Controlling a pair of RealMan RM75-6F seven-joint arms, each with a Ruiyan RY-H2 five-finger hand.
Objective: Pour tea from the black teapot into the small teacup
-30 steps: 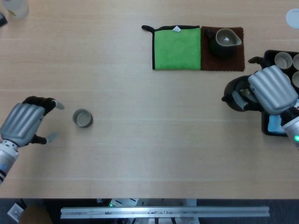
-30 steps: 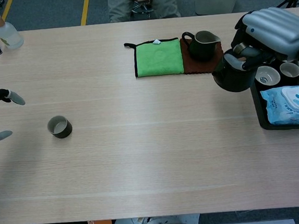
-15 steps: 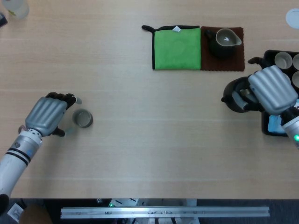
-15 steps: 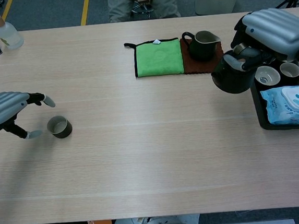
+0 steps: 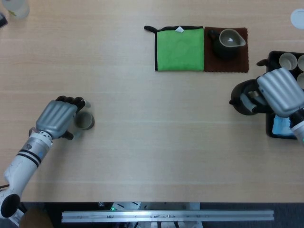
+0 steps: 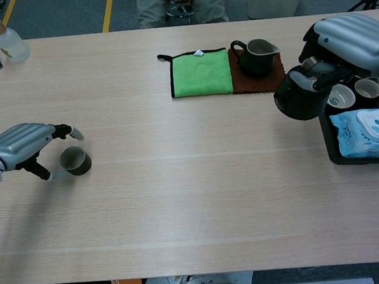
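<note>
- Wooden table (image 5: pixel 152 156): left hand (image 5: pixel 57 118) spread around small teacup (image 5: pixel 85 121), not yet gripping.
- Right hand (image 5: pixel 280 92) grips black teapot (image 5: pixel 244 99).
- Risk: left fingers nudge cup over; teapot far away, slosh unlikely.

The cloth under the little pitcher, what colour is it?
Dark brown cloth; it shows best in the head view, beside the green one.

We saw a pale wood-grain table (image 5: pixel 156 142), matt and smooth. The black teapot (image 6: pixel 297 99) looked glossy, ceramic-like, as did the small teacup (image 5: pixel 85 121), duller outside. Both hands, left (image 5: pixel 57 118) and right (image 5: pixel 280 91), wore smooth silvery shells. The green cloth (image 5: pixel 179 49) looked soft, the brown mat (image 5: pixel 240 59) rough-edged.
</note>
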